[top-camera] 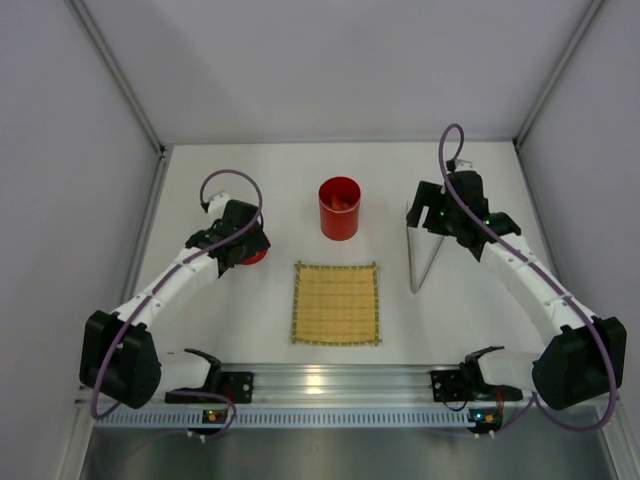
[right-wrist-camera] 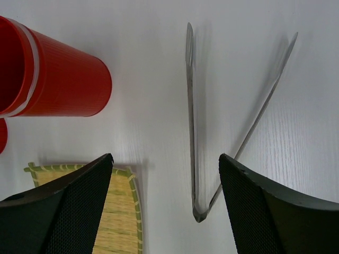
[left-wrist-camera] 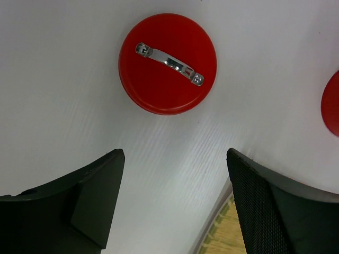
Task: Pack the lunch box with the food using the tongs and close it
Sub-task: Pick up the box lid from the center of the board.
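The red lunch box (top-camera: 339,212) stands upright and open toward the back of the white table (top-camera: 450,320), with orange food (top-camera: 342,200) showing inside; its lid (left-wrist-camera: 159,90) lies flat on the table to the left, silver tab (left-wrist-camera: 169,62) up, and the left gripper (left-wrist-camera: 175,203) hangs above it, jaws spread and empty. The tongs (right-wrist-camera: 190,116) lie just right of the bamboo mat (top-camera: 337,303), their joined end below the right gripper (right-wrist-camera: 167,209), whose jaws are also spread and hold nothing. Plain pale walls (top-camera: 300,60) close in the table on three sides; a metal rail (top-camera: 330,385) runs along its near edge.
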{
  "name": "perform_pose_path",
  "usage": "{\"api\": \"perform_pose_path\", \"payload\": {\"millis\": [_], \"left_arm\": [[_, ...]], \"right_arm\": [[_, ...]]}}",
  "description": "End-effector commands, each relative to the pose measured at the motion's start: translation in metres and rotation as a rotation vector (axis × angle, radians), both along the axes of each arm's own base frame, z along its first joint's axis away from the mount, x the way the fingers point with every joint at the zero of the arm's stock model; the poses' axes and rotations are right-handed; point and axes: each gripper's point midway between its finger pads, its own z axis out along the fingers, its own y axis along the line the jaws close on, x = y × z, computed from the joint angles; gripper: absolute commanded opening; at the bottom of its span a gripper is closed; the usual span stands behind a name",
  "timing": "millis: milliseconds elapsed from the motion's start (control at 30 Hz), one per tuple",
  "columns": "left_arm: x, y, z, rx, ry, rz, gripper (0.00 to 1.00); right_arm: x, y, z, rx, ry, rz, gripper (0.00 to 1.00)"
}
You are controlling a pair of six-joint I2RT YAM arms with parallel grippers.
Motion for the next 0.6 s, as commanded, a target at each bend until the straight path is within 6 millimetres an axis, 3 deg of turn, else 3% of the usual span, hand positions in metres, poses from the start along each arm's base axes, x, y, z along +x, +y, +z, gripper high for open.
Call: {"api": "perform_pose_path", "payload": {"millis": [0,233,433,567], "left_arm": [[0.031,-0.009,0.002,-0.129,-0.105,0.169,0.82],[0.052,0.001,-0.028,-0.155,-0.12,0.408,0.67],[0.061,0.006,-0.053,-0.163,-0.093,0.507,0.62],[0.066,0.008,-0.055,-0.171,-0.115,0.53,0.6]], "right_arm": [[0.001,-0.002,0.026,0.024,-0.041,0.011,0.8],[-0.004,0.004,0.03,0.057,-0.05,0.037,0.79],[-0.008,0.001,0.035,0.043,-0.062,0.043,0.8],[-0.011,0.001,0.038,0.04,-0.071,0.055,0.79]]}}
